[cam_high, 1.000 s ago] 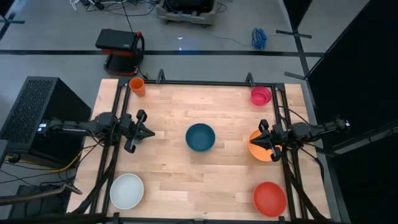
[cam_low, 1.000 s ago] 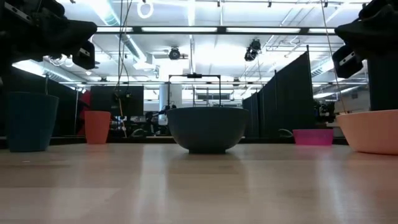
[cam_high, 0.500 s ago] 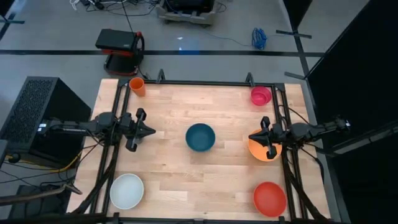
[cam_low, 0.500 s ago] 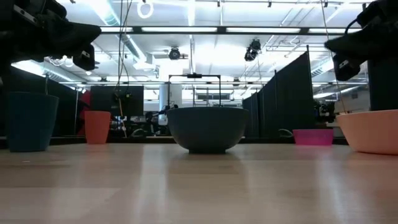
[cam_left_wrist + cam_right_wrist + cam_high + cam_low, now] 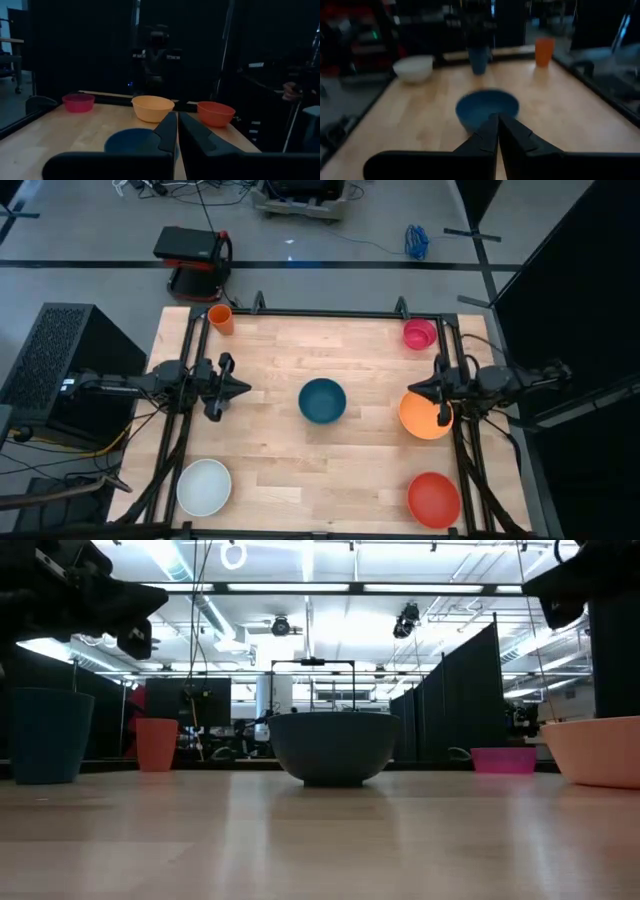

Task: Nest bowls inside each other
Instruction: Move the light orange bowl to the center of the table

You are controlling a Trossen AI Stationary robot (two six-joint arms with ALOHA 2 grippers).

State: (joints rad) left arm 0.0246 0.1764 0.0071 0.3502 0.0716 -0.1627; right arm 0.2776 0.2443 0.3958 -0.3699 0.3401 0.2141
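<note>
Five bowls stand apart on their bases on the wooden table: dark teal (image 5: 322, 400) in the middle, orange (image 5: 425, 418) at the right edge, pink (image 5: 419, 333) at the far right, red (image 5: 434, 499) at the near right, white (image 5: 204, 486) at the near left. My left gripper (image 5: 244, 389) hovers shut at the left side, pointing at the teal bowl (image 5: 131, 142). My right gripper (image 5: 410, 392) hovers shut above the orange bowl's far rim, facing the teal bowl (image 5: 486, 107). Neither gripper touches a bowl.
A narrow orange cup (image 5: 221, 319) stands at the far left corner. A dark blue cup (image 5: 45, 735) stands below my left arm. Black rails (image 5: 330, 313) run along the table's far, left and right edges. Bare wood lies around the teal bowl.
My right gripper has risen, still shut, and drawn back a little toward the table's right edge, so more of the orange bowl shows beneath it. The bowls have stayed where they were.
</note>
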